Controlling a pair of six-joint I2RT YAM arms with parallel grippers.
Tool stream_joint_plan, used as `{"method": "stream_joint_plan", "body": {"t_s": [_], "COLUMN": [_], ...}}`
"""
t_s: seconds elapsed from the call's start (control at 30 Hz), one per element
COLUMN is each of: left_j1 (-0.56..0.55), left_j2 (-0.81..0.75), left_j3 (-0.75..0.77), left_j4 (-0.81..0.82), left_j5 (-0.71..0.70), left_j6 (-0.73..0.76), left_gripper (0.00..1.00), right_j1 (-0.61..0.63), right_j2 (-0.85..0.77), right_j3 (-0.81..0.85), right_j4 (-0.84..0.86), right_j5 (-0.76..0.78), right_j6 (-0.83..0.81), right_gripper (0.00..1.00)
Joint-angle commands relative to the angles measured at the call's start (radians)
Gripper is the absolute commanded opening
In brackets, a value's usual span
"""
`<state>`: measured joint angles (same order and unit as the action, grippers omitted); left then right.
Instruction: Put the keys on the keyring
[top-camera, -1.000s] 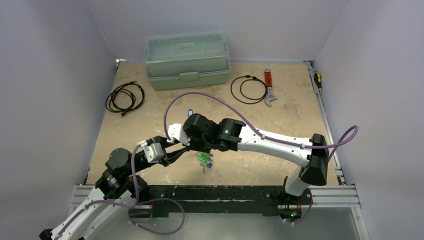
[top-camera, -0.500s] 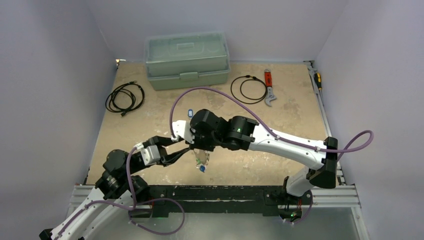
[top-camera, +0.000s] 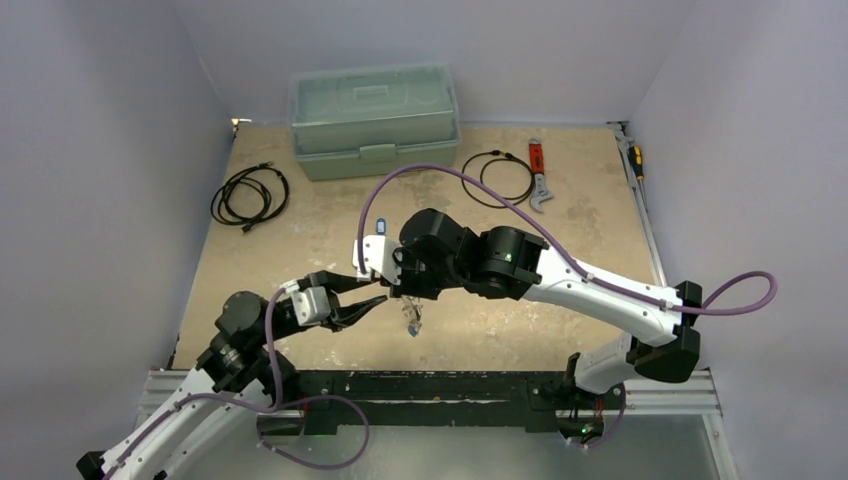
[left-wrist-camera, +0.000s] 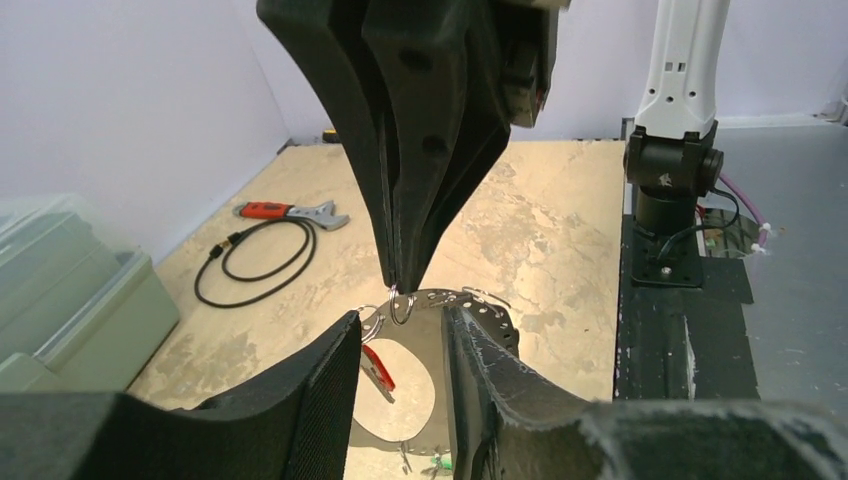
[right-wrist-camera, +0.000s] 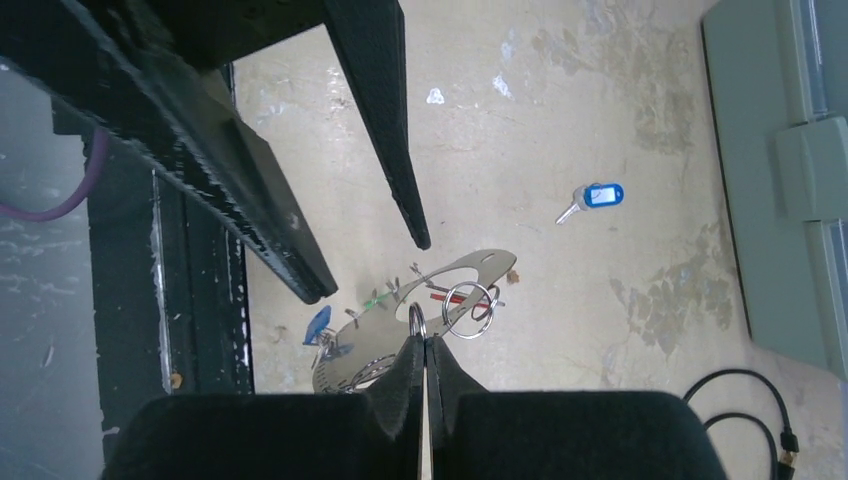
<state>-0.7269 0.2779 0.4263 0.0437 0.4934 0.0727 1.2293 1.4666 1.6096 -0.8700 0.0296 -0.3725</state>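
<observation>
My right gripper (right-wrist-camera: 422, 340) is shut on a small split ring of the keyring (right-wrist-camera: 470, 268), a flat silvery perforated loop hanging under it above the table (top-camera: 300, 240). On the loop hang a blue key (right-wrist-camera: 317, 325), a green key (right-wrist-camera: 380, 297) and a red key (left-wrist-camera: 378, 367). Another blue key (right-wrist-camera: 597, 196) lies loose on the table further back. My left gripper (left-wrist-camera: 402, 318) is open, its fingertips just short of the loop's top, just below the right gripper (left-wrist-camera: 400, 283). From above, the left gripper (top-camera: 368, 296) meets the right gripper (top-camera: 405, 296) near the table's front.
A pale green toolbox (top-camera: 375, 120) stands at the back. Black cable coils lie at back left (top-camera: 250, 195) and back right (top-camera: 497, 178), next to a red-handled wrench (top-camera: 538, 172). A screwdriver (top-camera: 634, 160) lies along the right edge.
The right arm has risen, carrying the keyring, and the keys now hang in a tighter bunch. The left gripper has barely moved.
</observation>
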Motion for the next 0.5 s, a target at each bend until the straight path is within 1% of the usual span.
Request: {"method": "stream_joint_plan", "body": {"t_s": [0.0, 0.17, 0.37, 0.47], "left_j1": [-0.002, -0.001, -0.001, 0.0], "left_j2": [0.035, 0.057, 0.087, 0.096], "left_j3": [0.031, 0.032, 0.031, 0.032], "left_j4": [0.048, 0.058, 0.066, 0.069], "left_j5": [0.043, 0.065, 0.079, 0.086], "left_j6": [0.006, 0.002, -0.005, -0.008], "left_gripper": [0.33, 0.3, 0.28, 0.25], "right_j1": [0.007, 0.013, 0.022, 0.025], "right_j2": [-0.041, -0.052, -0.047, -0.043], "right_j3": [0.052, 0.051, 0.054, 0.056], "right_j4": [0.01, 0.018, 0.023, 0.02], "right_j5": [-0.058, -0.071, -0.09, -0.088], "right_j6": [-0.026, -0.033, -0.036, -0.038], "right_gripper": [0.0, 0.0, 0.0, 0.0]}}
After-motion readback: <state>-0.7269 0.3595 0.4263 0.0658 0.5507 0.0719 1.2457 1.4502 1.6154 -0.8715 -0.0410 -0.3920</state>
